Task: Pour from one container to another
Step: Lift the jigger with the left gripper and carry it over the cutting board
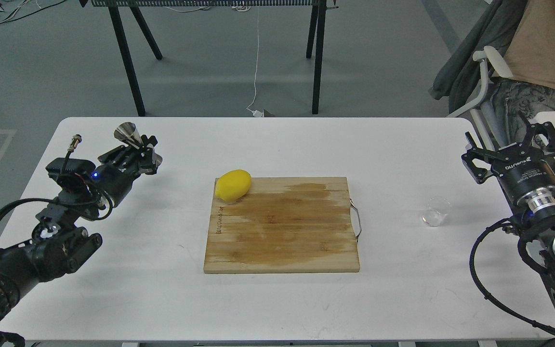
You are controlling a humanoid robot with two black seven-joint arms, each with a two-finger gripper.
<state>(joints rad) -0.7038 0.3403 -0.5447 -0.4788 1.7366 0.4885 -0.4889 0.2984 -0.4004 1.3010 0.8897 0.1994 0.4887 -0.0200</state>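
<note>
Head view: left jaws (143, 147) clamping jigger (135, 137) near table's (277, 144) far-left edge (right jaws (511, 140) wide, glass cup (437, 212) apart).

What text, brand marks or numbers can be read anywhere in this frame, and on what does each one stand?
"ROBOTIQ", white letters on the black body of the right gripper; it reads upright, at a slant, in this view.
Smaller white line under that brand name: too small to read.
Burned-in marking along the left edge of the wooden cutting board, running sideways: too blurred to read.
No other text shows.
</note>
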